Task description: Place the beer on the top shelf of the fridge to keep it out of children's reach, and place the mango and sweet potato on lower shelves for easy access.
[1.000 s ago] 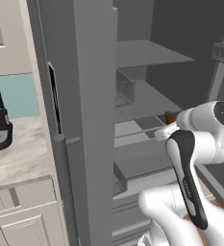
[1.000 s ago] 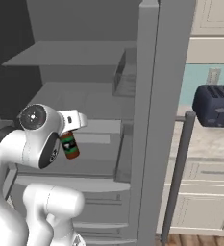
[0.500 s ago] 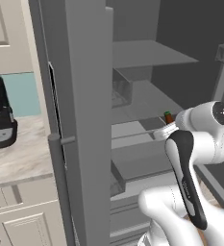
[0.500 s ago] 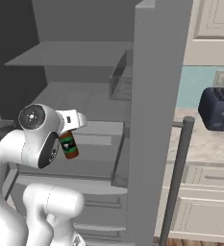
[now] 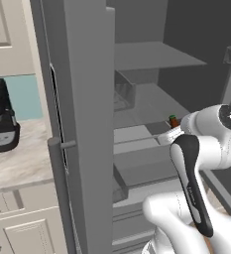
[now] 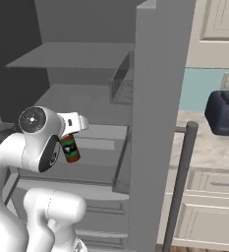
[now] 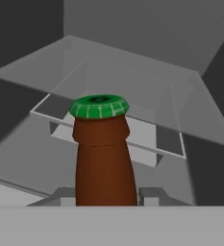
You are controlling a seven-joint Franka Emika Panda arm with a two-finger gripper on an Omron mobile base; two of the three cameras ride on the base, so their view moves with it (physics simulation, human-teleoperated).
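My gripper (image 6: 71, 129) is shut on the beer (image 6: 70, 149), a brown bottle with a dark green label hanging upright below the hand, in front of the open fridge (image 6: 157, 123). In the hand view the bottle neck (image 7: 104, 163) with a green cap rises between my gripper (image 7: 105, 197) fingertips, facing a pale shelf plate. The bottle's cap (image 5: 174, 121) peeks out beside the wrist. The top shelf (image 5: 156, 55) (image 6: 71, 55) is above the bottle. The lower shelves (image 5: 146, 106) (image 6: 81, 101) lie behind it. The mango and sweet potato are out of view.
Clear plastic bins hang on the inside of the fridge door. The fridge door (image 5: 82, 124) stands open on the left, its bar handle (image 6: 177, 187) close on the right. A coffee machine (image 5: 0, 121) and a toaster (image 6: 226, 113) sit on the counters.
The whole picture has drifted slightly, so the camera has moved a little at the fridge. The gripper stays shut on the beer at the same height.
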